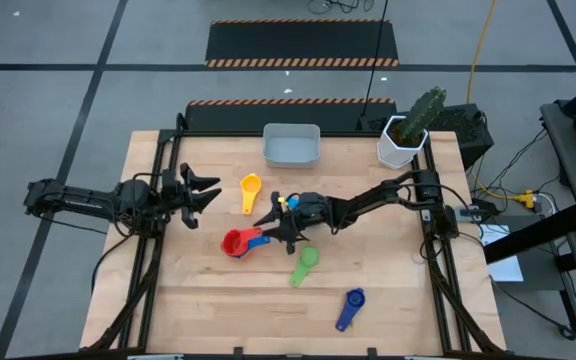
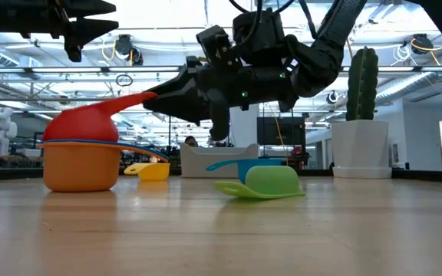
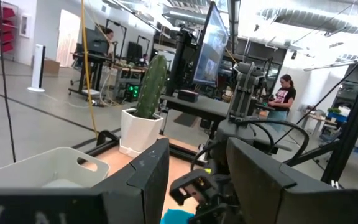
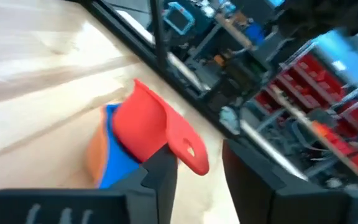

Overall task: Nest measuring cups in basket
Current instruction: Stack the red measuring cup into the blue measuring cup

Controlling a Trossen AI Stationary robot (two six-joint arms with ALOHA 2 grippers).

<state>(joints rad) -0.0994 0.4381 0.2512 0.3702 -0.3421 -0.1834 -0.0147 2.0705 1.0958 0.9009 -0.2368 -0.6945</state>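
Note:
An orange cup (image 2: pixel 83 169) stands on the table with a blue cup (image 4: pixel 114 158) in it and a red cup (image 4: pixel 143 124) tilted on top; the stack also shows in the high view (image 1: pixel 236 242). My right gripper (image 1: pixel 271 222) is open, low beside the stack, its fingers on either side of the red handle (image 4: pixel 188 149). My left gripper (image 1: pixel 206 192) is open and empty, raised at the table's left. The yellow cup (image 1: pixel 250 190), green cup (image 1: pixel 305 265) and dark blue cup (image 1: pixel 351 305) lie on the table. A light blue cup (image 2: pixel 232 163) lies behind the green one. The basket (image 1: pixel 291 145) stands at the far edge. My right gripper comes level from the table's right at the free end of the red cup's handle (image 2: pixel 146 98). One fingertip (image 4: pixel 161 167) stands right by the handle; I cannot tell whether it touches. The red cup rests tilted in the stack.
A white pot with a cactus (image 1: pixel 405 138) stands at the far right corner. The table's near left part (image 1: pixel 178 300) is bare wood. A person (image 3: pixel 283 93) is in the room beyond the table.

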